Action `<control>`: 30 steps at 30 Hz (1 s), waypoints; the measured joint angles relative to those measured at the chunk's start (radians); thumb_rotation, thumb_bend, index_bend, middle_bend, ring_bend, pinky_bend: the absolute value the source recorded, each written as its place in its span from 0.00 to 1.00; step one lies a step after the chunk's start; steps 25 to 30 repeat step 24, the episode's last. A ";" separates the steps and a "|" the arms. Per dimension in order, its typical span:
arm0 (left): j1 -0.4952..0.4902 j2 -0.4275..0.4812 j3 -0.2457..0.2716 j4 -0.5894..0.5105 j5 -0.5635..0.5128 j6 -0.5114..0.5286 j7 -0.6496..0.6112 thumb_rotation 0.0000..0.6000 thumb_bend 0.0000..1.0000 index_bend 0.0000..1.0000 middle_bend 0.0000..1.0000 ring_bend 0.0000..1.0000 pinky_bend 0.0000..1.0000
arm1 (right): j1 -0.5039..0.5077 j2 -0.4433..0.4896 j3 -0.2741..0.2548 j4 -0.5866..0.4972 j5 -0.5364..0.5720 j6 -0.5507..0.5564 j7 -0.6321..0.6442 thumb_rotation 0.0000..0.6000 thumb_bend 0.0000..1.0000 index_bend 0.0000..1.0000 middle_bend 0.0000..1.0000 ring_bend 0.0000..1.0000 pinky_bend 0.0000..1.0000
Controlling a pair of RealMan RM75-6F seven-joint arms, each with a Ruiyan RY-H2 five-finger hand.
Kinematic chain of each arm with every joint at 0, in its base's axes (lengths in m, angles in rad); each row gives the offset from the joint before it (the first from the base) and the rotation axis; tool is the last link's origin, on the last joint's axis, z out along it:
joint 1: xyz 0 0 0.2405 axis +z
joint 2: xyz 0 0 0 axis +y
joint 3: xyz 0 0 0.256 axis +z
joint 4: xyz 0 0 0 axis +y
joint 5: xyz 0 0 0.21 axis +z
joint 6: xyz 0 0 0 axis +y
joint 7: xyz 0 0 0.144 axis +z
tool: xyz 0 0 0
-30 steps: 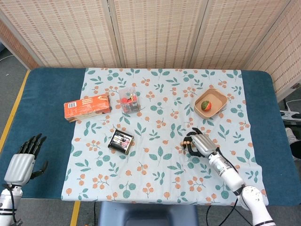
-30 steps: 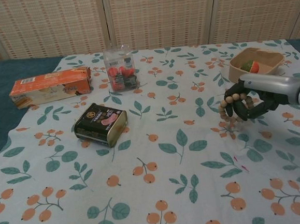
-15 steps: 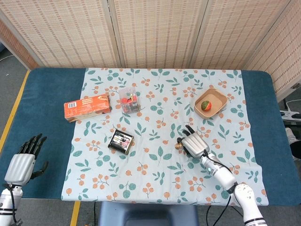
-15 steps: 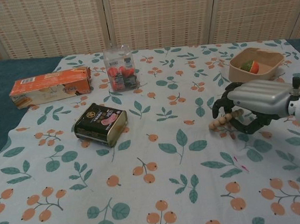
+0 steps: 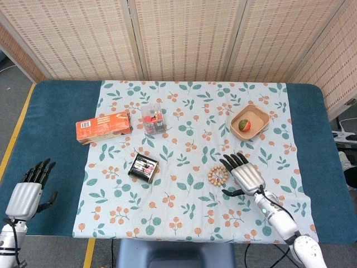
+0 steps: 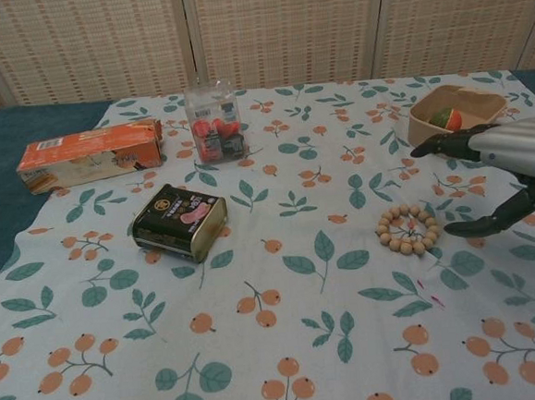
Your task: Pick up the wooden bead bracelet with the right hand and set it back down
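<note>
— Black fingers [image 5: 234, 162] of the right hand [image 5: 245, 176] are spread apart and they hold nothing. In the chest view the thumb is low, near the cloth, and the other fingers reach out above it.

— And the bracelet [image 5: 217, 175]?

— It lies flat on the flowered cloth [image 5: 184, 212], a closed ring of wooden beads, just beside the fingertips on their left side. From the head view I cannot tell if one fingertip touches a bead or not. In the chest view there is a small gap between the thumb and the ring.

— So the task looks nearly done. What could go wrong?

— I think the risk is in pulling the hand away. If a finger passes low over the beads, it could hook the ring and drag it, or roll it across the cloth. The cloth could also wrinkle under a low thumb.

— Anything near enough to be hit?

— The bowl [image 5: 250, 121] with the fruit stands farther back from the hand, not very far. A wide swing of the arm could knock it. The dark tin [image 5: 143, 167], the clear box [image 5: 152, 120] and the orange carton [image 5: 103, 127] are well apart.

— The left hand [image 5: 25, 195]?

— Its fingers are apart, holding nothing, at the bench [image 5: 50, 106] edge far from everything.
</note>
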 measured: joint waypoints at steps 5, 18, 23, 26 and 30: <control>0.002 -0.002 -0.002 0.000 0.013 0.019 0.001 1.00 0.42 0.00 0.00 0.00 0.16 | -0.185 -0.002 0.048 -0.128 -0.011 0.010 0.017 0.64 0.17 0.00 0.00 0.00 0.00; 0.005 -0.010 -0.002 0.003 0.017 0.029 0.022 1.00 0.42 0.00 0.00 0.00 0.16 | -0.421 -0.114 0.250 -0.145 0.061 -0.169 -0.171 0.65 0.17 0.00 0.00 0.00 0.00; 0.004 -0.011 -0.005 0.005 0.012 0.024 0.023 1.00 0.42 0.00 0.00 0.00 0.16 | -0.415 -0.172 0.325 -0.096 0.155 -0.284 -0.303 0.65 0.17 0.00 0.00 0.00 0.00; 0.004 -0.010 -0.005 0.006 0.012 0.025 0.022 1.00 0.42 0.00 0.00 0.00 0.16 | -0.415 -0.181 0.335 -0.087 0.173 -0.305 -0.325 0.65 0.17 0.00 0.00 0.00 0.00; 0.004 -0.010 -0.005 0.006 0.012 0.025 0.022 1.00 0.42 0.00 0.00 0.00 0.16 | -0.415 -0.181 0.335 -0.087 0.173 -0.305 -0.325 0.65 0.17 0.00 0.00 0.00 0.00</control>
